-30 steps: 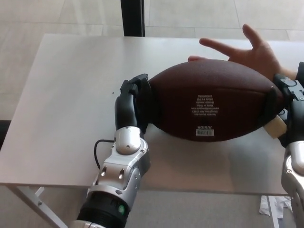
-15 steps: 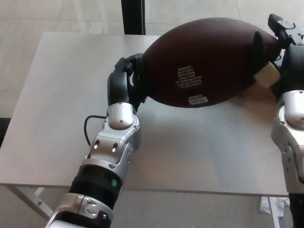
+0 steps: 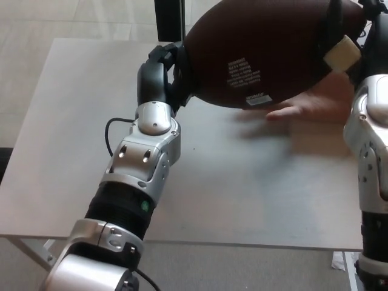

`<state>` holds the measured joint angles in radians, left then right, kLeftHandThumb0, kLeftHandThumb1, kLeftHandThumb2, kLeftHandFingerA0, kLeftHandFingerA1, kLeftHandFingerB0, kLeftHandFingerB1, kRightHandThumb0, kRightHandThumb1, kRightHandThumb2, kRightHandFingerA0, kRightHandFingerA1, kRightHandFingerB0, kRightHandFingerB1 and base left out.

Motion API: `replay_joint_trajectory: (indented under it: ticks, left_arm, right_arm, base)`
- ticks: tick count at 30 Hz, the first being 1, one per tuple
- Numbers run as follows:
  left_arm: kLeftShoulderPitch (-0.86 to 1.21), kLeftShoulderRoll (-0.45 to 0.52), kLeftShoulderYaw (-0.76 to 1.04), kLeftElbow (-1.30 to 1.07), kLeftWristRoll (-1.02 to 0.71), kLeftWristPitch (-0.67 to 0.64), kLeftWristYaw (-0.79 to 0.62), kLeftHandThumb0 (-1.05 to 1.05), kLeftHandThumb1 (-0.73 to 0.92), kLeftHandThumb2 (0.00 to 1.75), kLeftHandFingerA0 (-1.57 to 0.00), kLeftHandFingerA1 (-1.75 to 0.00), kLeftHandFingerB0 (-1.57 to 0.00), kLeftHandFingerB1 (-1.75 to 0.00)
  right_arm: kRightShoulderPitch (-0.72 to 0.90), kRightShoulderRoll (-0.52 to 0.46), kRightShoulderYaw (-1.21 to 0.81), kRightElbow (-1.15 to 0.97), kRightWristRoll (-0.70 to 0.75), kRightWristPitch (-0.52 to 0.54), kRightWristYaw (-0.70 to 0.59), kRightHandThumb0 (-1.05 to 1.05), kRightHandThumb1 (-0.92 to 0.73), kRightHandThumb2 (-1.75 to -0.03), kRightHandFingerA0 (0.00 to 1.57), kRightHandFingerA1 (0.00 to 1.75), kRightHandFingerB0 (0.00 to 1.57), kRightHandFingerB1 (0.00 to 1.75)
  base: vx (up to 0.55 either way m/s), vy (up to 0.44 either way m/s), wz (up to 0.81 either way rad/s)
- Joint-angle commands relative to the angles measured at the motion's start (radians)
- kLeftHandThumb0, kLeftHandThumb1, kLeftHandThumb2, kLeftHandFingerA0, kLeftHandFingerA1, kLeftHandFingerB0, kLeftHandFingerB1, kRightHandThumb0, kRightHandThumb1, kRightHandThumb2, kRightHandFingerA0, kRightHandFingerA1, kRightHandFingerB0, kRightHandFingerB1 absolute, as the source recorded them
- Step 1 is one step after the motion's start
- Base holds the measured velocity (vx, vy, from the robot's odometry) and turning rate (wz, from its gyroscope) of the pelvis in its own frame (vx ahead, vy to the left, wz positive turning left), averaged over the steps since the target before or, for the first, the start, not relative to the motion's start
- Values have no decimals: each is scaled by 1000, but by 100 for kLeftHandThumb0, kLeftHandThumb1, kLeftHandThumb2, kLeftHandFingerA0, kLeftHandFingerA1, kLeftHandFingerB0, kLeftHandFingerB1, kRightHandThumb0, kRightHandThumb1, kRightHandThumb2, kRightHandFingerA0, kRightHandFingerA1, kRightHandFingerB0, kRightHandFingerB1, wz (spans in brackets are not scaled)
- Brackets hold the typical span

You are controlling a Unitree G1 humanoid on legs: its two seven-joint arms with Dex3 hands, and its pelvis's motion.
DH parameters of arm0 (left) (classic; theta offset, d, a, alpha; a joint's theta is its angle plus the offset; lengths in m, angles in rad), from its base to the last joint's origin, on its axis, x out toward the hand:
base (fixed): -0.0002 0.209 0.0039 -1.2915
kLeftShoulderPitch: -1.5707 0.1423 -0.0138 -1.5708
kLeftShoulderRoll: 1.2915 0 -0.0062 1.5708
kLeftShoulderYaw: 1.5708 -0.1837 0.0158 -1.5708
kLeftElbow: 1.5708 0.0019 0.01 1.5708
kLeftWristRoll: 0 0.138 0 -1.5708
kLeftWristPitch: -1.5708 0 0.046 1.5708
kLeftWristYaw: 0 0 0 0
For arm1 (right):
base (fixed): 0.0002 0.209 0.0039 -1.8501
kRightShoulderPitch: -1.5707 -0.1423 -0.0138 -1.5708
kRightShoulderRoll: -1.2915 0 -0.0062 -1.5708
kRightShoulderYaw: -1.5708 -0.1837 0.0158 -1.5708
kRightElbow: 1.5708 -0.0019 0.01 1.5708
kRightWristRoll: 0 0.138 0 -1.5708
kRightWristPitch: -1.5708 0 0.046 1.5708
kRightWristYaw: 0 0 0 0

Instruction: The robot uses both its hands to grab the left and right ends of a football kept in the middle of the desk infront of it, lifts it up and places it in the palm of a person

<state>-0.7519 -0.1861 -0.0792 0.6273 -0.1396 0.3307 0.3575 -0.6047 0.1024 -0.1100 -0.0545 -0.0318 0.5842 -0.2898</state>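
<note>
Football (image 3: 260,54) up off the desk (image 3: 73,121), high in the frame with its top cut by the picture's upper edge, tilted so the right end sits higher. White printed lettering and a small label on its near face, upside down to the camera. Left hand (image 3: 163,76) clamped against the ball's left end, black fingers (image 3: 159,57) pressed to the brown leather, silver wrist and forearm slanting down to the lower left with a thin black cable looping beside it. Right hand (image 3: 345,36) gripping the right end, a dark finger lying over the leather and a pale pad just below it; silver right forearm dropping along the right edge. Person's palm (image 3: 315,100) directly under the ball's right half, fingertips pointing left above the desk; cannot tell whether ball and palm touch. Dark post (image 3: 168,21) beyond the far desk edge, pale floor around.
</note>
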Motion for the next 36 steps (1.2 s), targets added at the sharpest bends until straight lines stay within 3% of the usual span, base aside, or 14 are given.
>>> replay_joint_trajectory:
  ticks: [1, 8, 9, 11, 22, 23, 24, 25, 26, 29, 32, 33, 34, 36]
  left_arm:
    - [-211, -30, -149, 19, 74, 52, -251, -57, 74, 63, -69, -54, -58, -46]
    - [-363, 0, -161, 102, 94, 183, -259, -51, 65, 60, -56, -69, -54, -48]
    - [-408, -4, -162, 160, 95, 187, -287, -51, 64, 59, -38, -76, -46, -50]
    - [-432, 2, -177, 188, 103, 197, -309, -50, 64, 59, -40, -81, -48, -52]
    - [-601, 28, -415, 449, 255, 187, -687, -38, 63, 59, -44, -73, -51, -51]
    - [-594, 20, -442, 461, 272, 194, -694, -40, 70, 60, -42, -70, -36, -48]
    - [-603, 13, -504, 483, 316, 203, -743, -46, 73, 60, -41, -69, -31, -43]
    - [-590, 10, -503, 487, 312, 204, -735, -46, 76, 62, -32, -62, -25, -39]
    - [-574, 15, -531, 492, 331, 163, -760, -47, 75, 62, -34, -62, -27, -38]
    - [-558, 10, -613, 518, 381, 115, -820, -57, 76, 62, -31, -59, -28, -38]
    - [-561, -1, -718, 551, 463, 104, -841, -61, 80, 64, -42, -70, -38, -47]
    - [-560, 3, -731, 553, 471, 91, -845, -59, 81, 64, -42, -75, -36, -49]
    - [-561, 5, -751, 555, 479, 80, -853, -56, 80, 64, -47, -79, -36, -49]
    - [-558, -11, -740, 545, 457, 135, -789, -49, 51, 95, -68, -102, -30, -62]
  right_arm:
    - [-170, 116, -13, 40, 168, 110, 94, -73, -84, -65, 55, 55, 39, 36]
    - [-330, 125, -194, 205, 219, 95, 25, -71, -86, -65, 59, 59, 41, 36]
    - [-352, 115, -251, 241, 250, 79, 13, -67, -69, -103, 52, 66, 32, 51]
    - [-369, 126, -288, 254, 256, 78, -10, -68, -87, -65, 56, 57, 39, 36]
    - [-430, 91, -469, 456, 285, -30, -84, -67, -88, -66, 58, 63, 40, 38]
    - [-425, 91, -486, 485, 286, -29, -96, -67, -71, -105, 54, 68, 32, 52]
    - [-419, 91, -502, 509, 293, -41, -93, -66, -90, -67, 57, 61, 35, 37]
    - [-416, 84, -511, 539, 291, -51, -93, -65, -73, -106, 53, 68, 31, 52]
    - [-412, 76, -521, 564, 291, -52, -90, -66, -92, -69, 54, 62, 35, 36]
    - [-377, 59, -533, 605, 279, -90, -70, -67, -92, -70, 49, 65, 34, 41]
    - [-361, 47, -555, 667, 262, -144, -105, -63, -92, -67, 52, 63, 40, 45]
    - [-363, 44, -574, 686, 272, -153, -115, -62, -71, -105, 53, 71, 33, 55]
    - [-365, 37, -599, 712, 283, -157, -130, -62, -90, -66, 62, 75, 39, 43]
    - [-349, 13, -604, 757, 263, -164, -134, -64, -91, -67, 58, 60, 35, 41]
  base:
    - [0, 0, 0]
    - [0, 0, 0]
    - [0, 0, 0]
    - [0, 0, 0]
    - [0, 0, 0]
    - [0, 0, 0]
    - [0, 0, 0]
    - [0, 0, 0]
    - [0, 0, 0]
    - [0, 0, 0]
    - [0, 0, 0]
    - [0, 0, 0]
    - [0, 0, 0]
    - [0, 0, 0]
